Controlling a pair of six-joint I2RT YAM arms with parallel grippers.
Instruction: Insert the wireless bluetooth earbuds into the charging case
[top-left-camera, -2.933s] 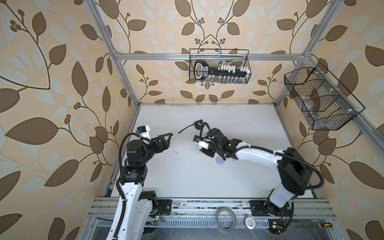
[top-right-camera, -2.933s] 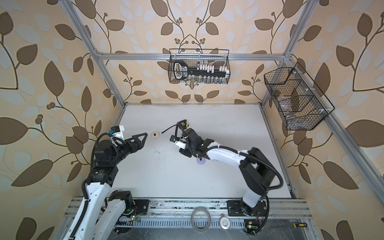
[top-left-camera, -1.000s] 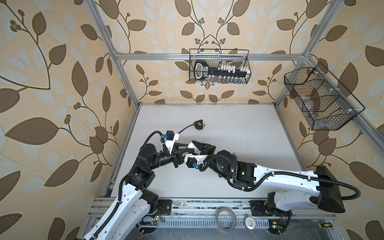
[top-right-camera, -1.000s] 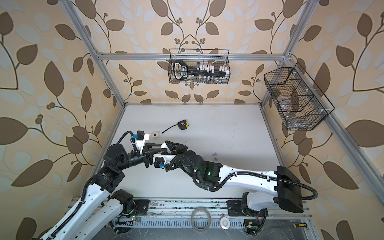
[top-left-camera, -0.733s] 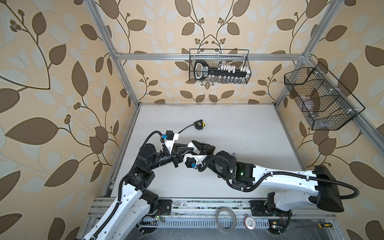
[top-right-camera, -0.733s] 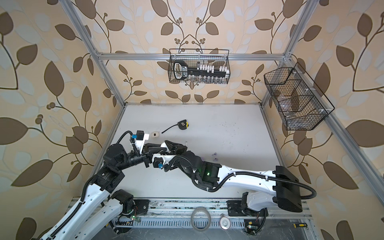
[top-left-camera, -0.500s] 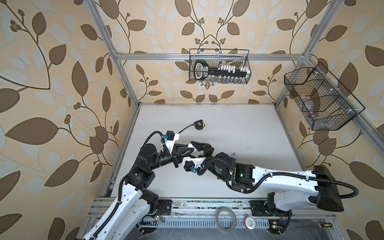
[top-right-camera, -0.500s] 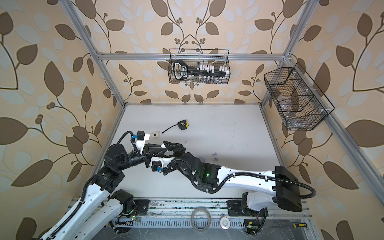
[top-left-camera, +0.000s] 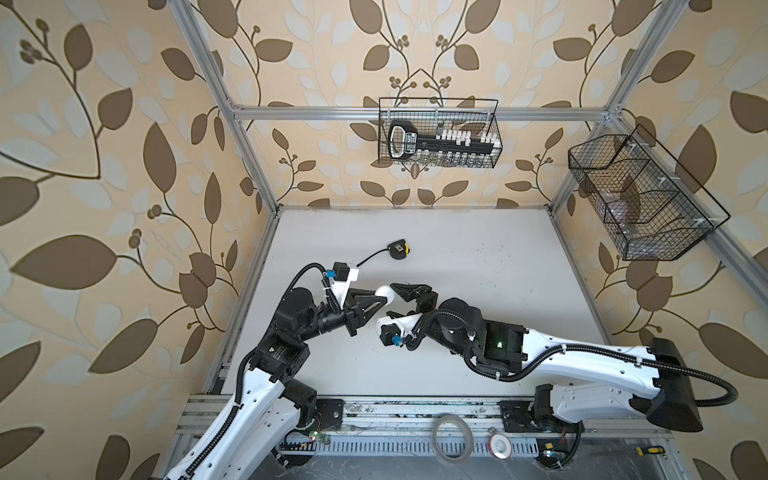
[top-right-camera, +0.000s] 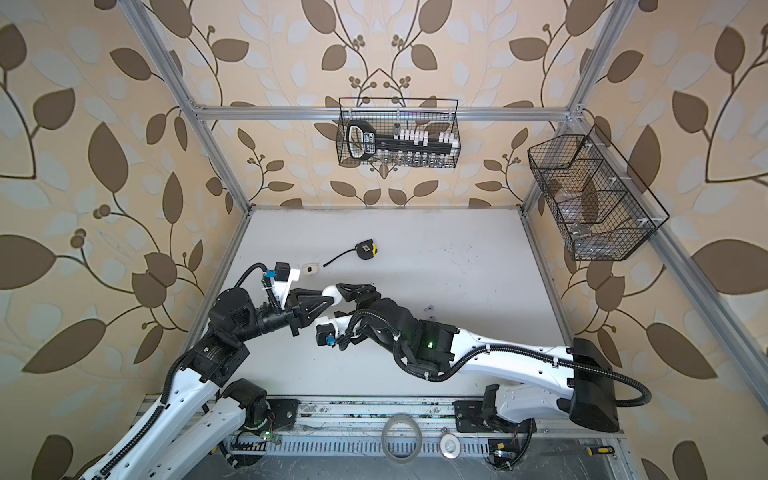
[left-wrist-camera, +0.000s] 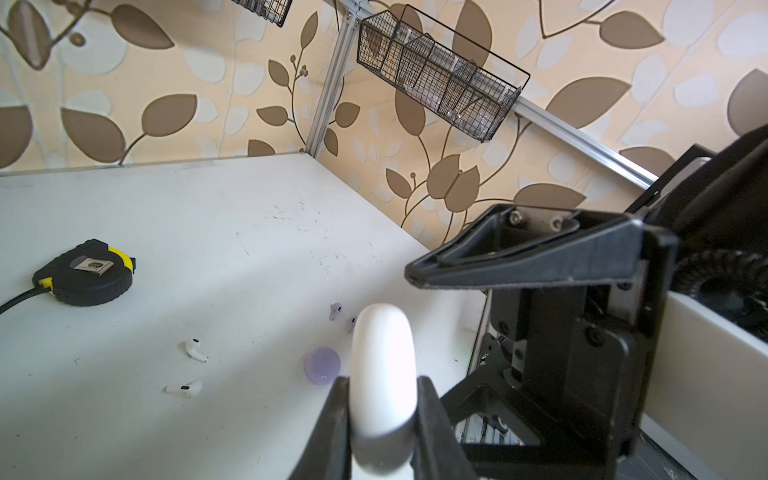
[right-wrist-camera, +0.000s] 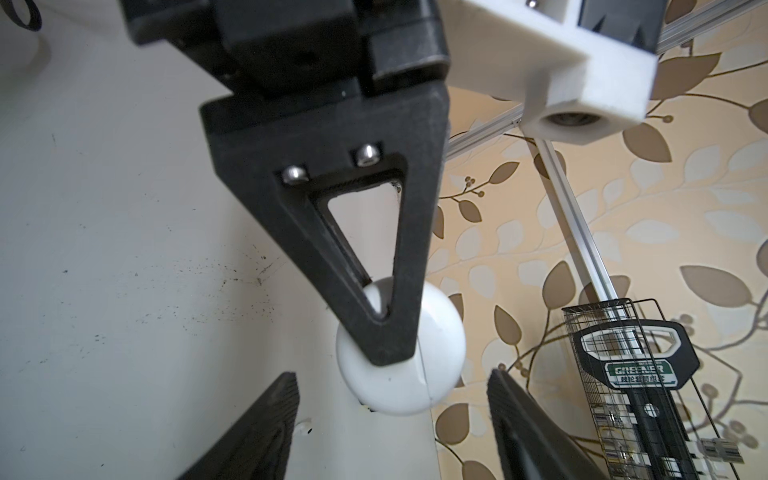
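Handover done: left gripper (top-left-camera: 376, 296) clamps the charging case (top-left-camera: 387, 292); right gripper (top-left-camera: 400, 299), at its three o'clock, now gapes empty, free for earbuds (left-wrist-camera: 194, 349).

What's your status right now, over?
Left gripper shut on white charging case, held off the table. Right gripper open at the case, not gripping. Earbuds loose on table. Tape measure well aside.

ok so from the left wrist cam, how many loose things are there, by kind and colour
white earbuds: 2
lavender earbuds: 2
white case, held in the left pincer: 1
lavender case: 1
tape measure: 1
total: 7
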